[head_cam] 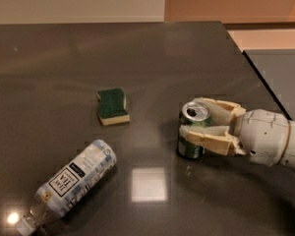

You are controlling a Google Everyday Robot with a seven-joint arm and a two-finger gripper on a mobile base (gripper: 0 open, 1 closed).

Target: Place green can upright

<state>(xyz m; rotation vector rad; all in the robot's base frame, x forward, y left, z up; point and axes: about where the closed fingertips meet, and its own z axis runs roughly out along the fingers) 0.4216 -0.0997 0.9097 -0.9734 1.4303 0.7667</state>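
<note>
Camera view: gripper [192, 121] right of centre on the table [64, 58], jaws opening around the green can [190, 149], which stands upright, base apparently down (sponge [111, 105] and bottle [76, 178] well apart). Final placing step, I'd say. Next: finish opening, back off without tipping it.

Near right, the gripper [192, 117] is opening around the green can [189, 150], hiding its middle; the arm [270, 136] is cut by the right edge; the bottle's [76, 176] label print is unreadable
</note>
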